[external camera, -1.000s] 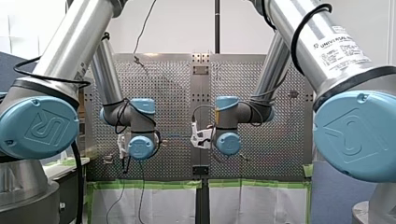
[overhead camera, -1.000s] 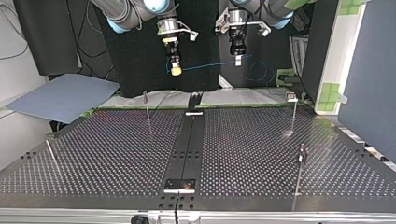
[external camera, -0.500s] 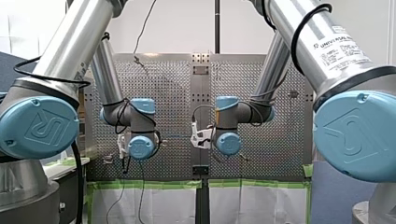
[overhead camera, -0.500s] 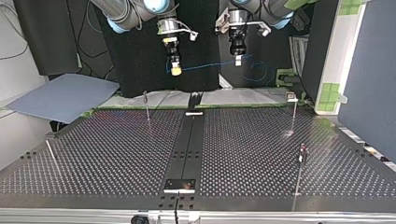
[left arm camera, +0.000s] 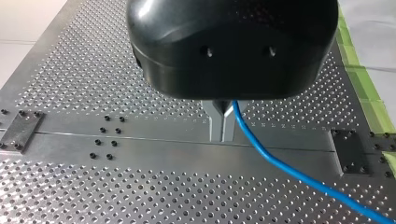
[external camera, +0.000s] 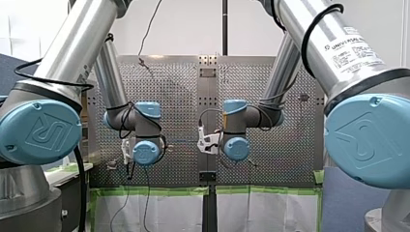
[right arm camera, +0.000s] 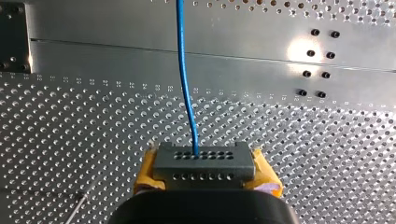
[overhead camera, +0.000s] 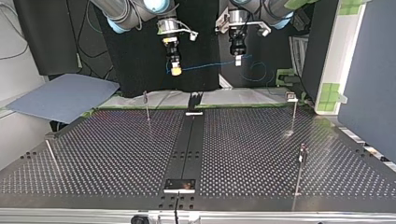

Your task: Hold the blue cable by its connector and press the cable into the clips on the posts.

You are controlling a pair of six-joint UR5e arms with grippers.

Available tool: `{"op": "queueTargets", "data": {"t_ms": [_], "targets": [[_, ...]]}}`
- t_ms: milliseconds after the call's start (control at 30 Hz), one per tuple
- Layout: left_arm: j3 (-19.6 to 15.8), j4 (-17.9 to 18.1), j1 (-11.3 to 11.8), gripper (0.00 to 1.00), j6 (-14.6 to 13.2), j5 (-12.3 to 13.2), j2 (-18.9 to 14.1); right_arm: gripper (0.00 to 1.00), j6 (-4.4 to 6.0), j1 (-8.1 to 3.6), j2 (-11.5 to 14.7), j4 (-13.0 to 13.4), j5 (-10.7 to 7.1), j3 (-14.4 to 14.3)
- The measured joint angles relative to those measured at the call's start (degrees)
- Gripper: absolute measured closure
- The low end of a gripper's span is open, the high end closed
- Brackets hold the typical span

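Note:
In the right wrist view my right gripper [right arm camera: 205,171] is shut on a dark grey connector [right arm camera: 204,161], held between yellow pads [right arm camera: 145,170]. The blue cable [right arm camera: 185,79] runs out of the connector over the perforated table. In the left wrist view my left gripper [left arm camera: 222,136] has its metal fingers [left arm camera: 215,120] shut on the blue cable [left arm camera: 275,161], which trails off to one side. In the top view both grippers hang high behind the table's far edge: my right gripper [overhead camera: 175,70] at the left, my left gripper [overhead camera: 238,59] at the right. The cable [overhead camera: 205,66] is stretched between them.
Thin posts with clips stand on the table [overhead camera: 116,154]: one far left [overhead camera: 147,105], one far right [overhead camera: 294,112], one near right [overhead camera: 301,170], and a leaning one near left [overhead camera: 50,156]. A dark centre rail [overhead camera: 187,144] crosses the table. Slack cable loops [overhead camera: 259,71] beside my left gripper.

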State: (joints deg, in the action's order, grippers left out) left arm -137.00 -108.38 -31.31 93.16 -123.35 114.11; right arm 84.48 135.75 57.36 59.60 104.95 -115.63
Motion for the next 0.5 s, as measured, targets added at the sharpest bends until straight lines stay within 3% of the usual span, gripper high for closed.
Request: {"op": "queueTargets", "data": {"t_ms": [233,500], "targets": [[-0.2,0.56,-0.15,1.0,-0.2,0.63,0.95,1.0,-0.33,0.29,-0.36,0.0,0.05,-0.05],[-0.26,0.78,-0.17,1.0,-0.26,0.87,3.13,1.0,-0.94,1.35,-4.04,-0.01,0.09,-0.08]]}}
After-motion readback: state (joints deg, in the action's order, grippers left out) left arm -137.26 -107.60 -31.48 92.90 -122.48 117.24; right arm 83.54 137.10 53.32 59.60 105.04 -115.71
